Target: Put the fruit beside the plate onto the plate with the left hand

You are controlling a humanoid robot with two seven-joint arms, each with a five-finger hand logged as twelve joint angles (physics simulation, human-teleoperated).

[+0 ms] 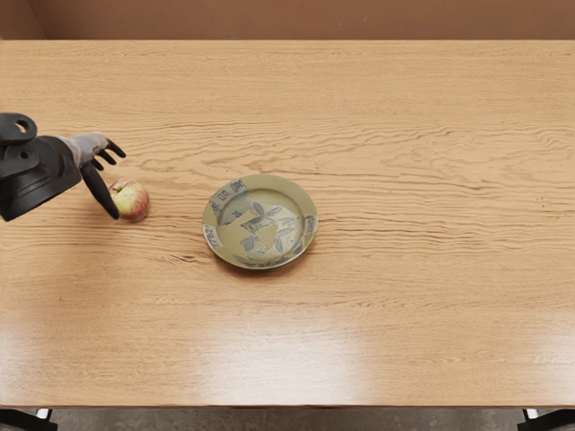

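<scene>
A red and yellow apple [131,199] lies on the wooden table, a short way left of the plate. The plate [260,221] is round, greenish, with a blue leaf pattern, and nothing is on it. My left hand [100,169] comes in from the left edge and sits just left of and above the apple. Its fingers are spread, with the thumb reaching down along the apple's left side. The hand holds nothing. The right arm is out of view.
The wooden table [404,135] fills the view, with its front edge near the bottom. Dark feet show below both front corners.
</scene>
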